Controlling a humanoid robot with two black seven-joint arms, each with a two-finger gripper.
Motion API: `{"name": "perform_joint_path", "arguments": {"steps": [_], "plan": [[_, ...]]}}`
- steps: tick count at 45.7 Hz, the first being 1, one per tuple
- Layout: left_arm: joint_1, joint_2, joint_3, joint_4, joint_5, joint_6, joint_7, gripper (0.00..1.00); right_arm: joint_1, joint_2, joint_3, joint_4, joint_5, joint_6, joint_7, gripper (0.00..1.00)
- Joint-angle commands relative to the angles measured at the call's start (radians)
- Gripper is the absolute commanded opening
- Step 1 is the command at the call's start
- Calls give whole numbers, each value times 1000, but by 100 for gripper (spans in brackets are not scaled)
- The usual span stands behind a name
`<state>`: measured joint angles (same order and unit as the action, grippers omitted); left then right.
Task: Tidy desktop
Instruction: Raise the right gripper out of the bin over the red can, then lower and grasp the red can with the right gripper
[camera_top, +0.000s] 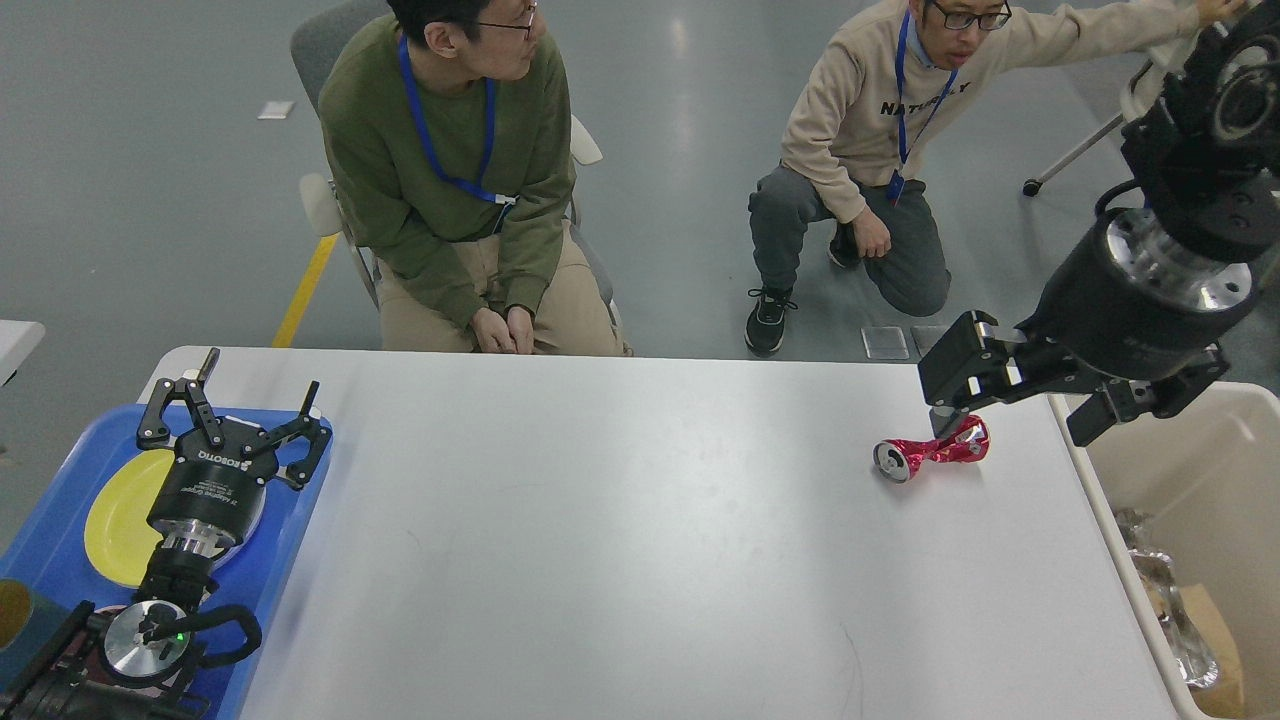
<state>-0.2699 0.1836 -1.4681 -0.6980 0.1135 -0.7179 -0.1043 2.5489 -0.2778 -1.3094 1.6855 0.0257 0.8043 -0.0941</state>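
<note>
The white desktop (640, 540) holds one crushed red can (935, 450) lying on its side near the far right edge. My right gripper (1003, 408) is open and empty. It hangs above the table's far right corner, just up and right of the can, with one finger (960, 375) over the can's right end. My left gripper (258, 375) is open and empty over the far edge of the blue tray (50, 560) at the table's left end.
A yellow plate (112, 520) lies on the blue tray, partly under my left arm. A beige bin (1190, 480) with foil rubbish (1170, 600) stands off the table's right edge. Two people (450, 180) are close behind the table's far edge.
</note>
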Motion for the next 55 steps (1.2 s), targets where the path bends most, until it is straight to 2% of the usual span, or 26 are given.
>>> {"name": "perform_joint_path", "arguments": {"steps": [1, 14, 19, 30, 41, 55], "plan": [[0, -1, -1, 0, 0, 0, 0, 96, 8, 6, 1, 5, 2, -4, 1, 100], [0, 0, 0, 0, 0, 0, 0, 96, -2, -17, -2, -12, 74, -10, 2, 100], [0, -1, 0, 0, 0, 0, 0, 96, -74, -52, -14, -64, 126, -48, 2, 100], [0, -1, 0, 0, 0, 0, 0, 96, -331, -64, 1, -167, 402, -256, 1, 98], [0, -1, 0, 0, 0, 0, 0, 96, -645, -106, 90, -283, 507, -622, 1, 100], [0, -1, -1, 0, 0, -2, 0, 96, -1130, -89, 295, -705, 502, -668, -4, 100]]}}
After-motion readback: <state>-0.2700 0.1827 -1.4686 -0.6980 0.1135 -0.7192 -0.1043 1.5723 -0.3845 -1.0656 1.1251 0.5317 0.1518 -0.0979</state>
